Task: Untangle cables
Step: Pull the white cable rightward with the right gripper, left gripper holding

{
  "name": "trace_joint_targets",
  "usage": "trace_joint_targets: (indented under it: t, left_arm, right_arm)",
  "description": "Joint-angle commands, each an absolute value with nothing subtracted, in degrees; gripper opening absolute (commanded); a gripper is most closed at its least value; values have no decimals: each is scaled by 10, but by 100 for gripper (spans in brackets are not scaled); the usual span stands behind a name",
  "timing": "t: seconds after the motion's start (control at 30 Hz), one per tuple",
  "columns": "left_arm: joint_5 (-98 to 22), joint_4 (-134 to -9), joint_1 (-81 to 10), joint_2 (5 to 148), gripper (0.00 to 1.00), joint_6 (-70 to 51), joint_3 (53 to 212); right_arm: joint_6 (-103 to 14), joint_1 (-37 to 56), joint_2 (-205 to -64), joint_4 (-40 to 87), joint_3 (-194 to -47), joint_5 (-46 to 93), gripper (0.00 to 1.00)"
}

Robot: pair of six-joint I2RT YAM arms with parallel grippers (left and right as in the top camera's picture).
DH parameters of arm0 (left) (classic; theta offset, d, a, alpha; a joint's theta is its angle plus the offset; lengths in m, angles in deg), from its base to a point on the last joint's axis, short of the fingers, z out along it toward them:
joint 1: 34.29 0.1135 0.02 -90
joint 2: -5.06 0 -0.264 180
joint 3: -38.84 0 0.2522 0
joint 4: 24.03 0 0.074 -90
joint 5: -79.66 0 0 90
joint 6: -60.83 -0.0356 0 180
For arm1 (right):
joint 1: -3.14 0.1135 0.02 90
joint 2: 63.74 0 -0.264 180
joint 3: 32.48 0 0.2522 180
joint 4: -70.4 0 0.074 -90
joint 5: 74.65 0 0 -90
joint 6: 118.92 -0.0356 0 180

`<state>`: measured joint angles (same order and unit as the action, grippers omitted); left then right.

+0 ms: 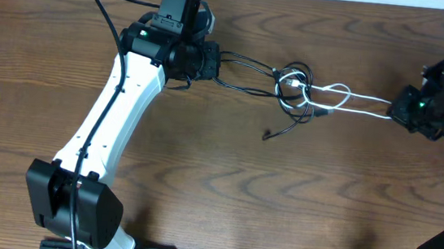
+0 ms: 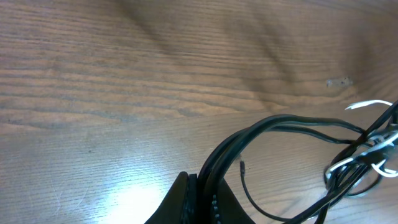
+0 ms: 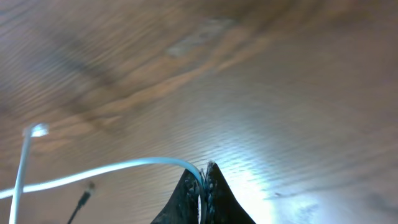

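Two cords are stretched across the wooden table (image 1: 224,190), tangled in one small knot (image 1: 295,89) between the two arms. The left gripper (image 1: 216,63) is clamped on the black cable (image 1: 248,62), and the right gripper (image 1: 392,110) is pinched tight on the white cable (image 1: 363,100). One black plug end (image 1: 267,135) trails loose just below the knot.

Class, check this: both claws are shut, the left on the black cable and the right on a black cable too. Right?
No. The right claw is shut on the white cable, as the right wrist view shows. The left claw does hold the black cable.
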<state>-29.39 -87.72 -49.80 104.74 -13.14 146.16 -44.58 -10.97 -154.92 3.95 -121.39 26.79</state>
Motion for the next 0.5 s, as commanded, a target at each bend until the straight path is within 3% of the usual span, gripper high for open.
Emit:
trace_joint_targets:
  t: [0.0,0.47]
  left_arm:
    - [-242,-880,-484,1047,8,-141,1466]
    - [-159,-912,-480,1048,8,-141,1466]
  right_arm:
    - [-480,-134,-1548,35,-1222,160,1]
    - [-503,-145,-1619,8,-1222,101,1]
